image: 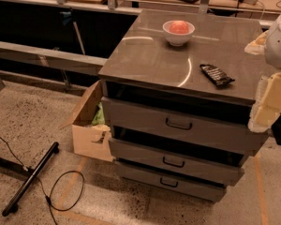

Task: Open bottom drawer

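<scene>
The bottom drawer (178,184) is the slimmest grey front at the foot of the grey cabinet (145,55). Its small black loop handle (168,182) sits mid-front. Its front stands slightly out, with a thin dark gap above it, and its inside is hidden. Above it are the middle drawer (178,161) and the top drawer (178,123), each also standing out a little. My gripper (268,102), cream-coloured, hangs at the right edge of the view beside the cabinet's right front corner. It is higher than the cabinet top, well above and to the right of the bottom drawer's handle.
On the cabinet top stand a white bowl (178,33) with a pinkish-red fruit and a black snack packet (216,75). An open cardboard box (88,130) sits against the cabinet's left side. A black bar (30,178) and a cable (65,198) lie on the floor at the left.
</scene>
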Action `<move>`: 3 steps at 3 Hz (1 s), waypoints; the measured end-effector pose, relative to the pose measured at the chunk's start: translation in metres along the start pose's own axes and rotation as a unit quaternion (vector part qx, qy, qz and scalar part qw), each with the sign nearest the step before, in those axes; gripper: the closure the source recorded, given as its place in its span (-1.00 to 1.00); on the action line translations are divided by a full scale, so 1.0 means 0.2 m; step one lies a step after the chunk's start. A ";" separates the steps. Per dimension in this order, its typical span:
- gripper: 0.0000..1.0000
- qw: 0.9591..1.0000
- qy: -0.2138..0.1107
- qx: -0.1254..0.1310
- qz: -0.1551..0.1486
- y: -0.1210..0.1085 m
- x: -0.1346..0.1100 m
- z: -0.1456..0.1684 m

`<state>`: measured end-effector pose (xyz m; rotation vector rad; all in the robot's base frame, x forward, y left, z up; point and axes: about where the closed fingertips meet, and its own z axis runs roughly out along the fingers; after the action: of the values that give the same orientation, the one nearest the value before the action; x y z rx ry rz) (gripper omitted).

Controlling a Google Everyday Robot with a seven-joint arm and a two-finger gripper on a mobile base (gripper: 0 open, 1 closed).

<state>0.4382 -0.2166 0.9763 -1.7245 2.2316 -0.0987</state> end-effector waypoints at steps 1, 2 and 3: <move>-1.00 1.000 0.000 0.000 0.000 0.00 0.00 0.00; -1.00 1.000 -0.009 0.000 -0.002 0.01 0.01 0.01; -1.00 1.000 -0.023 0.010 -0.002 0.06 0.06 0.07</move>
<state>0.4286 -0.2235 0.9566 -1.7039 2.1885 -0.0810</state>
